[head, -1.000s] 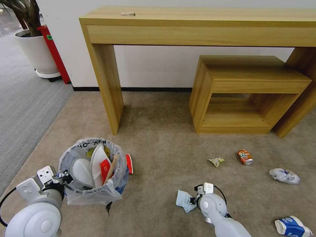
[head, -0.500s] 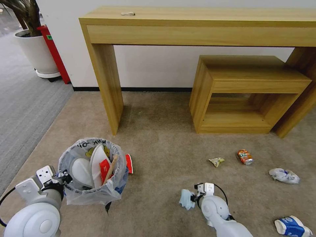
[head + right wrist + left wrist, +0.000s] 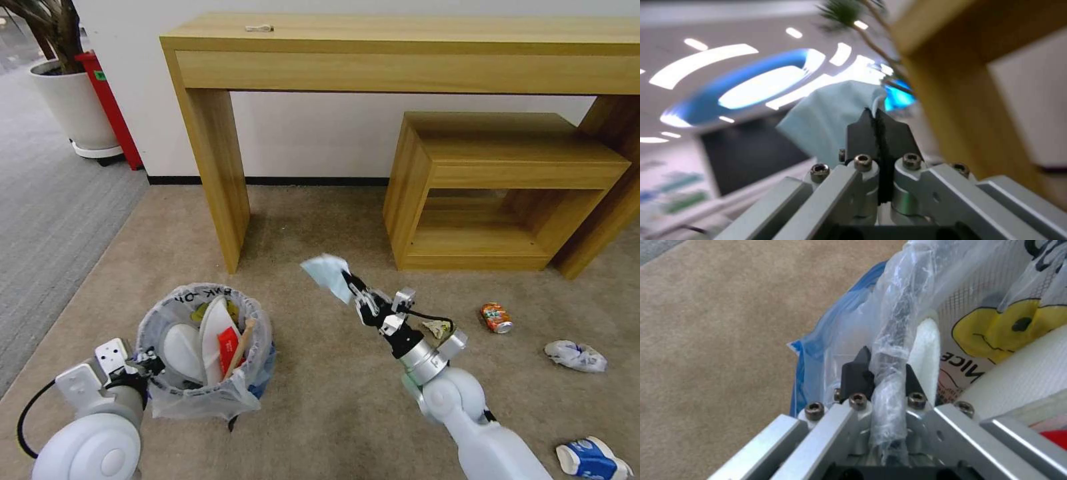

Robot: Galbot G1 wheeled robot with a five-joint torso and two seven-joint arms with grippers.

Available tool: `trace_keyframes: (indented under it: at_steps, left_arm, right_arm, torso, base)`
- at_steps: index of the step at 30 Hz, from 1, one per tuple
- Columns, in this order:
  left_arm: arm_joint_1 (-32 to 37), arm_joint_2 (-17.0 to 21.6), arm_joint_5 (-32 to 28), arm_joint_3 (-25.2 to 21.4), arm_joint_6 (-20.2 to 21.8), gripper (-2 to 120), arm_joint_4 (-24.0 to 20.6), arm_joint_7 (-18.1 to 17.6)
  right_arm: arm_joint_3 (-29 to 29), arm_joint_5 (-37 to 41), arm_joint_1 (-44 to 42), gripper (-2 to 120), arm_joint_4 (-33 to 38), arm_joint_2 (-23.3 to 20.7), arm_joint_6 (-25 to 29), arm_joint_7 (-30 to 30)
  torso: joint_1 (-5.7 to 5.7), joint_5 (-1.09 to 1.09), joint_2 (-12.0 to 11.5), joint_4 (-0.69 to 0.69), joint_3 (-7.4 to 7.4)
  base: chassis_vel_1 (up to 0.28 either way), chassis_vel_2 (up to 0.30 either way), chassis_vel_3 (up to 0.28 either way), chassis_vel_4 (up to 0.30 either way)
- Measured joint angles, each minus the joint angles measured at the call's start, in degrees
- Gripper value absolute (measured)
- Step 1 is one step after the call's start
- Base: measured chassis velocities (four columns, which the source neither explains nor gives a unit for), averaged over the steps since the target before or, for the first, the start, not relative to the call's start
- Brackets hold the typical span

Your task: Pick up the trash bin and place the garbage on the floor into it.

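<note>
The trash bin [image 3: 193, 399], lined with a crinkly whitish bag, sits at the lower left of the beige floor [image 3: 320, 220] and holds white slippers and a red wrapper. My left gripper [image 3: 145, 364] is shut on the bin's rim; in the left wrist view the fingers [image 3: 857, 371] pinch the bag-covered rim [image 3: 889, 316]. My right gripper [image 3: 352, 285] is raised above the carpet right of the bin, shut on a pale blue tissue [image 3: 325, 272], which also shows in the right wrist view [image 3: 831, 113]. Garbage on the floor: a crushed can [image 3: 497, 317], a yellowish wrapper [image 3: 438, 327], crumpled paper [image 3: 575, 355] and a blue-white cup [image 3: 590, 459].
A tall wooden console table [image 3: 400, 47] stands against the wall, with a low wooden shelf unit [image 3: 493, 187] under its right part. A potted plant [image 3: 73, 107] and a red object [image 3: 110, 110] stand on the grey carpet [image 3: 47, 220] at the left.
My right gripper has lifted the tissue off the floor and swung it up and forward. The bin and my left arm have shifted slightly to the right.
</note>
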Motion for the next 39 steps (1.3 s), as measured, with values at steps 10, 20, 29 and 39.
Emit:
trace_keyframes:
  at_steps: [10, 20, 29, 39]
  left_arm:
    - [0.0, -2.8, 3.5, 5.9, 0.0, 1, -0.1, 0.2]
    - [-0.1, -3.9, 4.6, 8.3, -0.2, 1, 0.1, 0.2]
    - [0.1, -3.8, 4.5, 8.0, -0.2, 1, -0.5, 0.2]
    - [0.9, -3.8, 4.4, 7.7, -0.2, 1, -1.7, 0.1]
  right_arm:
    - [-6.9, 0.9, 5.4, 0, -7.0, 4.2, -2.8, -10.6]
    - [-11.8, -3.1, 6.2, 0, -11.5, 7.0, -2.5, -9.9]
    - [-13.8, -5.8, 4.3, 0, -11.5, 6.2, -2.1, -7.2]
    - [-14.5, -8.8, 2.9, 7, -11.8, 6.5, -1.1, -5.2]
  torso:
    - [0.0, 0.0, 0.0, 0.0, 0.0]
    - [0.0, -0.01, 0.0, 0.01, 0.0]
    - [0.0, 0.0, 0.0, 0.0, 0.0]
    - [0.0, 0.0, 0.0, 0.0, 0.0]
  base:
    - [0.0, 0.0, 0.0, 0.0]
    - [0.0, 0.0, 0.0, 0.0]
    - [0.0, 0.0, 0.0, 0.0]
    - [0.0, 0.0, 0.0, 0.0]
